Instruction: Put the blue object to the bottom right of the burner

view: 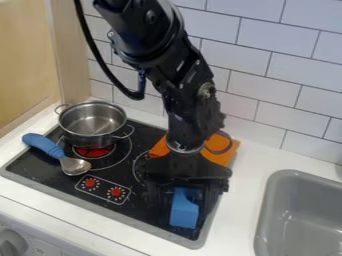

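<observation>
One blue object (184, 212) shows at the lower right of the black cooktop (137, 206), near the front rim, and we see it directly below the gripper (188, 186). Its narrower upper part runs up to the gripper's underside, within the gripper's width, while its broader, blocky end points down toward the front rim. The gripper is spread, but we cannot tell whether the object's lower end touches the glass.

Above the gripper, the black arm (190, 112) comes down from the top edge of our view. Behind the gripper we find an orange cloth (220, 150), partly hidden by the arm, at the back right corner of the cooktop. Toward the left, two red knobs (103, 188) sit on an outlined panel. Farther left, a spoon (75, 165) lies with its blue handle across the left rim and its metal bowl on the glass. Just behind it, a metal pot (91, 122) stands over a red burner (94, 151). To the right, we see a grey sink (266, 210) set in the white counter (247, 175), with white wall tiles (274, 75) behind.
</observation>
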You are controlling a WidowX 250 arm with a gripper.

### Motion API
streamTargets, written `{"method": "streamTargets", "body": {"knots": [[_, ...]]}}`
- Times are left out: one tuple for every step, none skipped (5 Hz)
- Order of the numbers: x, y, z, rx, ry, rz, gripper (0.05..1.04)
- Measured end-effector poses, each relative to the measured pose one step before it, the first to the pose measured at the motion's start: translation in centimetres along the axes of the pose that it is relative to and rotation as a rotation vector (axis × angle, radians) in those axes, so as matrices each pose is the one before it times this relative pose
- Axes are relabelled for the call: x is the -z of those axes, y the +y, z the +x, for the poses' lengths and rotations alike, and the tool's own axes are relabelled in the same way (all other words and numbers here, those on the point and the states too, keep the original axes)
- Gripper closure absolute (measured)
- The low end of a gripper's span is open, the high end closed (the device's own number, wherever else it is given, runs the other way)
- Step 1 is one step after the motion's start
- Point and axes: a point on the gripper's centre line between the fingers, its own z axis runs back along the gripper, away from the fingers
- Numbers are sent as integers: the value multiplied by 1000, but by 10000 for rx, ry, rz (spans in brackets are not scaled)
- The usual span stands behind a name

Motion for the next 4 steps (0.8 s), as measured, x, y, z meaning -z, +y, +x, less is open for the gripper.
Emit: {"method": "streamTargets", "body": {"knots": [[-750,168,-313,120,191,-53,79],[-2405,-321,580,189,-479,-415,85],[-3516,-215,1226,34,-758,-310,85],[-2759,398,409,113,-571,30,85]]}}
